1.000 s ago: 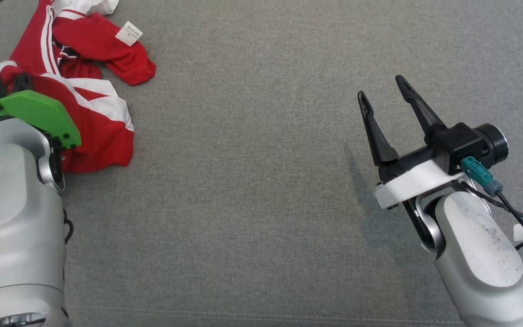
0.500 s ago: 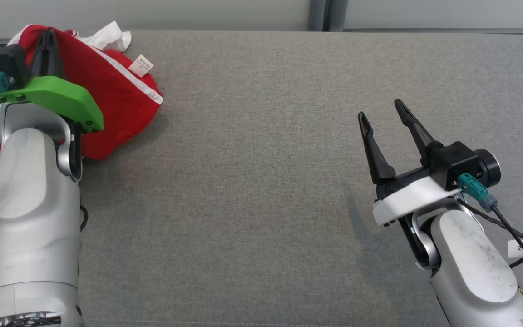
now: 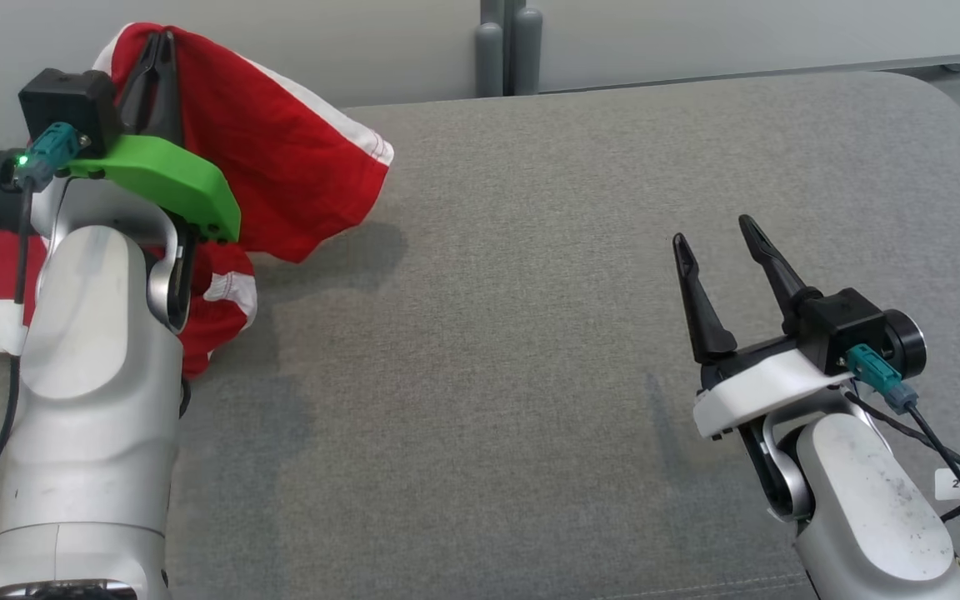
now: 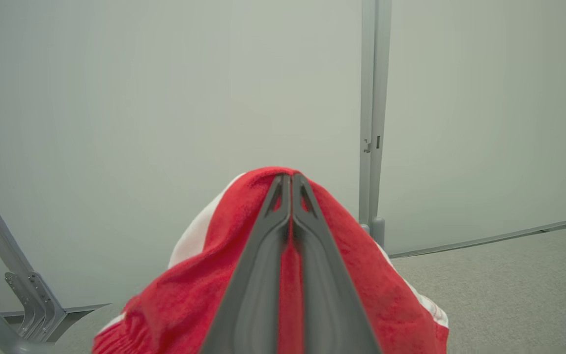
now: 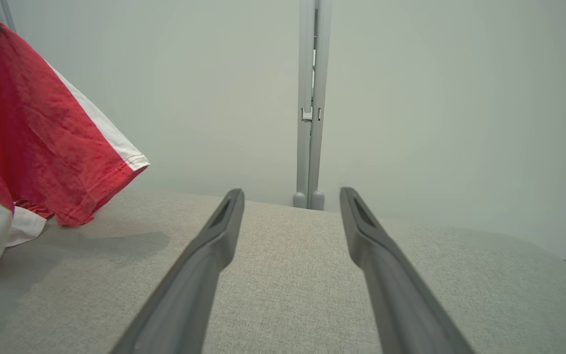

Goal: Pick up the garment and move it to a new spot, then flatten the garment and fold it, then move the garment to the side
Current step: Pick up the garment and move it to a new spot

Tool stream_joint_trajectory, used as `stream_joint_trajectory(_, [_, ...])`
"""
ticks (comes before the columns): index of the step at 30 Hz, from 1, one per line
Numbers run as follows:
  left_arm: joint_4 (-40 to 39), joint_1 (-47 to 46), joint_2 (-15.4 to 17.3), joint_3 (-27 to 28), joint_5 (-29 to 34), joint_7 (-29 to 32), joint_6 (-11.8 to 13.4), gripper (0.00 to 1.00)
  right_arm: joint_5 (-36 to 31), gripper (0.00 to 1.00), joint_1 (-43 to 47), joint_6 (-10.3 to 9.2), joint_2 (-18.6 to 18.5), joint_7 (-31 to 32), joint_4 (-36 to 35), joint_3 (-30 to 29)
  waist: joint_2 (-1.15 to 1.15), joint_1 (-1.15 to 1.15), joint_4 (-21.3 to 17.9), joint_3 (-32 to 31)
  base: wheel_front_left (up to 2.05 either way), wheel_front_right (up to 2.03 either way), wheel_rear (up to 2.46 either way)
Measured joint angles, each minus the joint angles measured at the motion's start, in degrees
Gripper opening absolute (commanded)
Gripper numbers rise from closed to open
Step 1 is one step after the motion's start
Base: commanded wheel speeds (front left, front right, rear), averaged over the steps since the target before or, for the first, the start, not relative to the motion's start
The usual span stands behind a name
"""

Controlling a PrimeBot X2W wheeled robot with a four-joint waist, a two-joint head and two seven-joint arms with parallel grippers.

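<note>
**Clerk:** Item one?

**Checker:** Red and white cloth garment, one piece, at the far left of the grey fabric-covered desk. The upper part is raised clear of the surface and hangs as a drape with a white-edged hem. The lower folds rest on the desk beside the left forearm.

**Clerk:** Held by?

**Checker:** Left gripper. Its two dark fingers are pressed together on a fold at the top of the garment, and red cloth shows in the narrow slit between them in the left wrist view. The cloth falls away on both sides of the fingers. A green flat plate sits at that wrist.

**Clerk:** Item two?

**Checker:** Right gripper, over the right part of the desk, well apart from the garment. Its fingers are spread wide with nothing between them, and bare grey fabric shows through the gap. A white flat plate sits at that wrist.

**Clerk:** Does the right wrist view show the garment?

**Checker:** Yes, at its left edge. It hangs with one corner near the desk and casts a shadow beneath.

**Clerk:** Surroundings?

**Checker:** A pale grey wall panel behind the desk, split by a grey upright post.
</note>
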Motion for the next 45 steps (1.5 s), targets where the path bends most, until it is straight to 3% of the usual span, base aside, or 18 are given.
stream_joint_trajectory(7, [0.0, 3.3, 0.0, -3.8, -1.5, 1.8, -0.3, 0.00, 0.2, 1.00, 1.1, -0.14, 0.4, 0.0, -0.5, 0.6, 0.00, 0.00, -4.6, -0.6, 0.00, 0.00, 0.00])
stream_joint_trajectory(15, [-1.0, 5.0, 0.1, -14.1, -8.3, 4.2, -1.0, 0.00, 0.2, 1.00, 1.8, -0.15, 1.0, 0.0, -1.5, 1.0, 0.00, 0.00, -10.6, 0.0, 0.00, 0.00, 0.00])
stream_joint_trajectory(21, [-1.3, 5.7, 0.2, -21.4, -9.6, 6.2, -0.9, 0.00, 0.5, 1.00, 1.8, -0.09, 1.4, 0.0, -1.9, 2.1, 0.00, 0.00, -15.3, 1.2, 0.00, 0.00, 0.00])
stream_joint_trajectory(35, [0.3, 10.0, 0.6, -34.3, -12.0, 7.3, 2.1, 0.00, 1.3, 1.00, 0.5, 1.01, 1.8, 0.0, -1.4, 4.0, 0.00, 0.00, -25.5, 5.5, 0.00, 0.00, 0.00])
stream_joint_trajectory(40, [-1.5, 9.9, 0.8, -37.2, -13.6, 6.0, 2.7, 0.00, 1.3, 1.00, 0.5, 1.01, 1.9, 0.0, -0.7, 4.3, 0.00, 0.00, -26.4, 6.4, 0.00, 0.00, 0.00])
stream_joint_trajectory(41, [-1.5, 9.9, 0.8, -37.8, -14.3, 6.0, 2.8, 0.53, 1.3, 1.00, 0.5, 1.00, 1.9, 0.0, -0.5, 4.3, 0.00, 0.00, -26.4, 6.4, 0.00, 0.00, 0.00])
stream_joint_trajectory(42, [-1.5, 9.9, 0.9, -38.5, -14.8, 6.0, 2.8, 1.00, 1.3, 1.00, 0.5, 0.88, 1.9, 0.0, -0.4, 4.2, 0.00, 0.00, -26.3, 6.4, 0.00, 0.00, 0.00])
stream_joint_trajectory(45, [-1.3, 9.9, 0.9, -40.6, -15.8, 6.1, 2.8, 1.00, 1.6, 1.00, 0.5, 0.85, 1.9, 0.0, -0.3, 3.9, 0.00, 0.00, -25.7, 6.2, 0.00, 0.00, 0.00])
